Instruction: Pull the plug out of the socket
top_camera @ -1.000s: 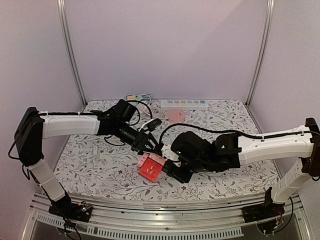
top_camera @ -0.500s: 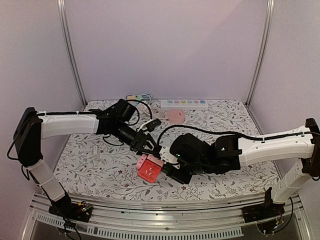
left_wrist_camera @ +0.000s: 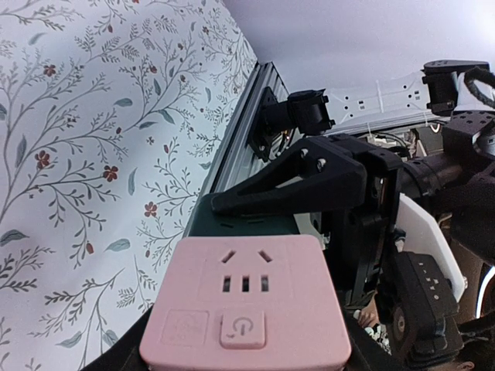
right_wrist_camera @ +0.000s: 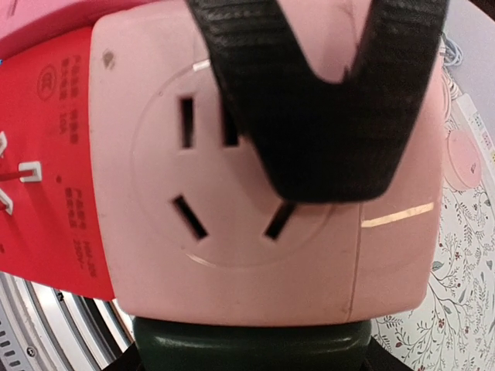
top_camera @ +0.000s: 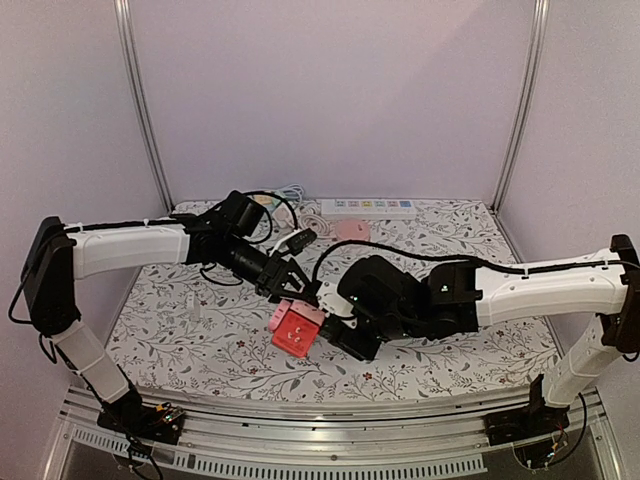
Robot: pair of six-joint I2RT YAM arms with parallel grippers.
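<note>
A pink socket cube (top_camera: pixel 281 313) with a red plug block (top_camera: pixel 298 337) joined to its front side hangs above the table's middle. My left gripper (top_camera: pixel 291 292) is shut on the pink cube from behind. In the left wrist view the cube's face (left_wrist_camera: pixel 246 309) with slots and a power button fills the space between the fingers. My right gripper (top_camera: pixel 333 335) grips the cube from the right. In the right wrist view its dark green pad (right_wrist_camera: pixel 251 340) presses the pink cube (right_wrist_camera: pixel 232 232), the red block (right_wrist_camera: pixel 54 178) is at the left, and a black finger is visible at the top.
A white power strip (top_camera: pixel 366 207) lies along the back edge with a pink disc (top_camera: pixel 350 231) before it. Coiled cables (top_camera: pixel 283 196) sit at the back left. A small white piece (top_camera: pixel 195 312) lies on the floral cloth at the left.
Both grippers and the pink-and-red block have shifted slightly left and away from the front edge. Both grips look the same.
</note>
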